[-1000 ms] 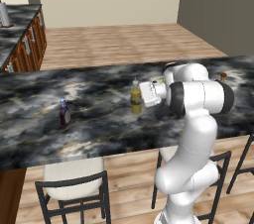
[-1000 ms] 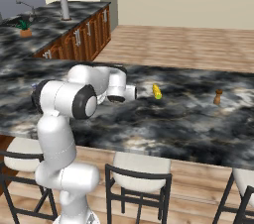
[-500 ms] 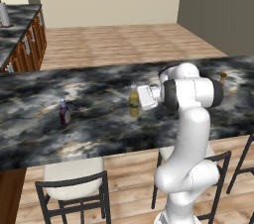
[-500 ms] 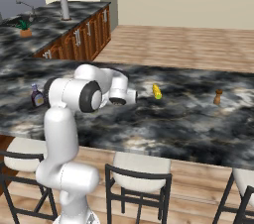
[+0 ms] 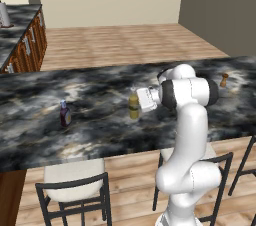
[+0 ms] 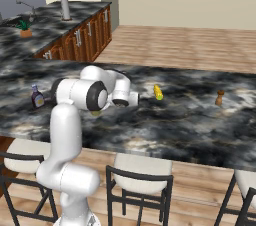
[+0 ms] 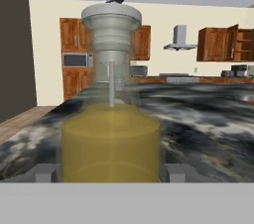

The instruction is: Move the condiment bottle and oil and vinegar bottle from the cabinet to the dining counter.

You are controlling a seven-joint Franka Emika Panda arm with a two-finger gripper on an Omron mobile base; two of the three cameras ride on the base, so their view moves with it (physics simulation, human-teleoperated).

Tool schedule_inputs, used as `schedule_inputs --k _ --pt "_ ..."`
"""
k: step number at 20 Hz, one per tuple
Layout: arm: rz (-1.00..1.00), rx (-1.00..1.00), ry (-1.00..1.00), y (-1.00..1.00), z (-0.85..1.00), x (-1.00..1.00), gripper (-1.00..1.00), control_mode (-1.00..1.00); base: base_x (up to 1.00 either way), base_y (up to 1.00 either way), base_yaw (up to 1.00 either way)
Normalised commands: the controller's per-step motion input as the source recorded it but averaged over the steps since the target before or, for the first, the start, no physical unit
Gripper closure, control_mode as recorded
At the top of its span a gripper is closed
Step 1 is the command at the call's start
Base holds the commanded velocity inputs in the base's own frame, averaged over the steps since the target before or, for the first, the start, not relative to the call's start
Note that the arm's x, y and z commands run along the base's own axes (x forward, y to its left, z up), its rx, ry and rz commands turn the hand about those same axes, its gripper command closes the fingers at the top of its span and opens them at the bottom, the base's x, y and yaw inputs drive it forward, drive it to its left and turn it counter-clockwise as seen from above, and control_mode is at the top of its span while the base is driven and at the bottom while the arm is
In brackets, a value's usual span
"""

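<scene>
Gripper [image 7: 111, 172], clamped on the oil and vinegar bottle [image 5: 134, 106], has lowered it toward the dining counter [image 5: 100, 135] (condiment bottle [image 5: 65, 114] already delivered); release remains.

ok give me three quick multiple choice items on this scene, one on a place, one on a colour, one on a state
1. Where does the condiment bottle stand?
A. dining counter
B. stool
C. floor

2. What colour is the liquid in the oil bottle?
A. red
B. olive-yellow
C. clear blue

3. How does the oil bottle stand?
A. tipped over
B. hanging off the edge
C. upright on the counter

Answers: 1 A, it sits on the black marble top. 2 B, the hand view shows yellow liquid. 3 C, the spout points up between the fingers of the end effector.
</scene>
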Motion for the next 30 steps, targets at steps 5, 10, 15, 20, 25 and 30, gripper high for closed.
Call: schedule_inputs --k 5,10,15,20,25,30 --pt "0.02 0.0 0.0 0.02 -0.24 0.21 1.0 -1.0 0.0 0.0 0.0" --pt "0.02 0.0 -0.03 0.19 -0.33 0.11 -1.0 -1.0 0.0 0.0 0.0" --pt "0.01 0.0 -0.05 0.09 -0.15 0.0 -1.0 -1.0 0.0 0.0 0.0" --pt "0.0 0.0 -0.01 -0.01 0.0 0.0 -1.0 -1.0 0.0 0.0 0.0" --pt "0.0 0.0 0.0 0.0 0.0 -0.02 -1.0 -1.0 0.0 0.0 0.0" --pt "0.0 0.01 0.01 -0.02 0.09 -0.02 -1.0 -1.0 0.0 0.0 0.0"
